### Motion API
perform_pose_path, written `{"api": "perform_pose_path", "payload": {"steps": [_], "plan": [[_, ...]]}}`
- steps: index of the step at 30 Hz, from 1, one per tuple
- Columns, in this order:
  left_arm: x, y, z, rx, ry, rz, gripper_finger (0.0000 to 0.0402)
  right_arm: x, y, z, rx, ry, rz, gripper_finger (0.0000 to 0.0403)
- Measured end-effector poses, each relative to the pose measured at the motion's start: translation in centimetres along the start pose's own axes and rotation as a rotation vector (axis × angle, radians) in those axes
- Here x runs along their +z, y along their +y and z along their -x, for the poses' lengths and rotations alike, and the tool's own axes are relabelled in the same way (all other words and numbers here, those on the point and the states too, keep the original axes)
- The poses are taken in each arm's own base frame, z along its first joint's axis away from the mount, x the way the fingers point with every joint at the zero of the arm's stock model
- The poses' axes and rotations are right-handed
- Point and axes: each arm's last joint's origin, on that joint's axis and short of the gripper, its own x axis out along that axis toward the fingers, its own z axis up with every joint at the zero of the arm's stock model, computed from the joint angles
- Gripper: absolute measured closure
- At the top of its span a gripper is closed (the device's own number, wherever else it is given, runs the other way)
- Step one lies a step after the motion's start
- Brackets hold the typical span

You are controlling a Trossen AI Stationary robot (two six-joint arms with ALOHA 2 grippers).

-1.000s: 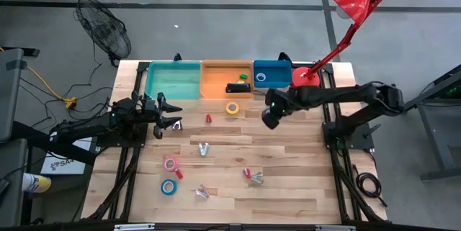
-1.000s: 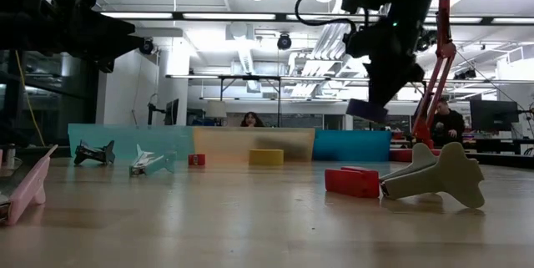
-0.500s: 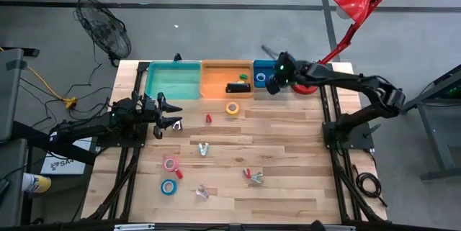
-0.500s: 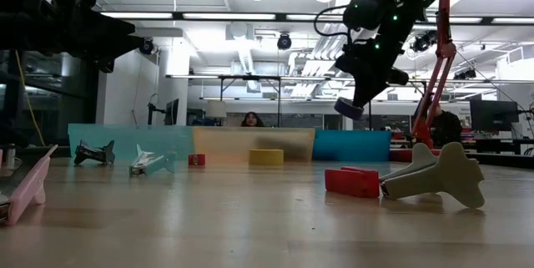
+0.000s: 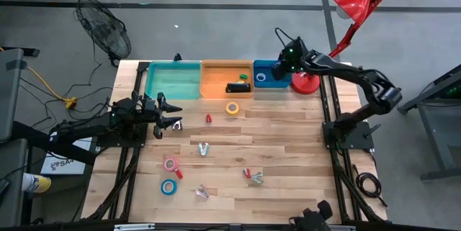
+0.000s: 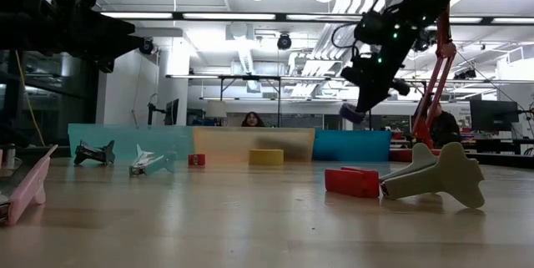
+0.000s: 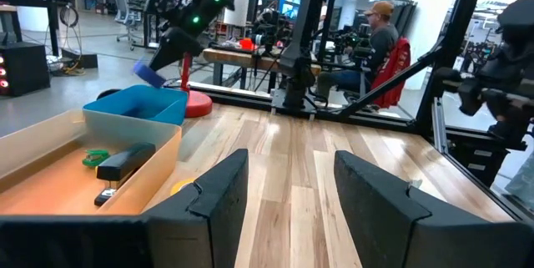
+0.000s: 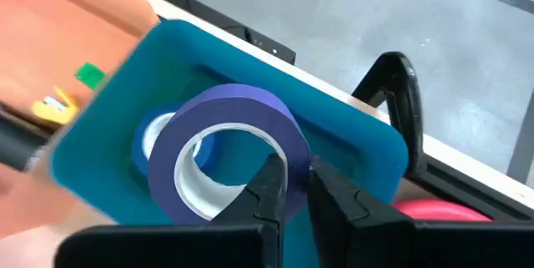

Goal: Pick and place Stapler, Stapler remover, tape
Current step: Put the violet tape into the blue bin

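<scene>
My right gripper (image 8: pixel 298 186) is shut on a dark blue tape roll (image 8: pixel 225 147) and hovers over the blue bin (image 5: pixel 272 85) at the table's far edge. Another blue roll (image 8: pixel 154 139) lies in that bin. The black stapler (image 5: pixel 236 87) lies in the orange bin (image 5: pixel 216 73). A yellow roll (image 5: pixel 232 107), a pink roll (image 5: pixel 171 163) and a light blue roll (image 5: pixel 168 186) lie flat on the table. Staple removers (image 5: pixel 204 148) (image 5: pixel 253 175) (image 5: pixel 202 192) lie among them. My left gripper (image 5: pixel 170 116) waits open at the table's left. My right gripper pinches the dark blue roll's ring wall (image 8: pixel 290 155), one finger inside the ring and one outside. The fingers slant down from the table's right side. The roll hangs tilted at the fingertips (image 6: pixel 351 114), lifted clear above the blue bin.
A teal bin (image 5: pixel 173 80) stands left of the orange one. A red desk lamp's base (image 5: pixel 306 81) sits right beside the blue bin, and its arm rises over the far right corner. A small red piece (image 5: pixel 209 118) lies near the yellow roll.
My right gripper has swung from above the table's middle, near the yellow roll, toward the far edge, and now stands over the blue bin. It has turned as it went, still shut on the dark blue roll, which stays clear of the table.
</scene>
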Motion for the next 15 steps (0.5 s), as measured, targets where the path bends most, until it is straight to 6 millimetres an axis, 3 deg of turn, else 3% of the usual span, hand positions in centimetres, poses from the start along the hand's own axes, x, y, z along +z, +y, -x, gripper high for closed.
{"api": "perform_pose_path", "payload": {"steps": [15], "plan": [[0.0, 0.0, 0.0, 0.000, 0.000, 0.000, 0.0224, 1.8, 0.0, -4.7, 0.011, 0.177, 0.035, 0.0379]]}}
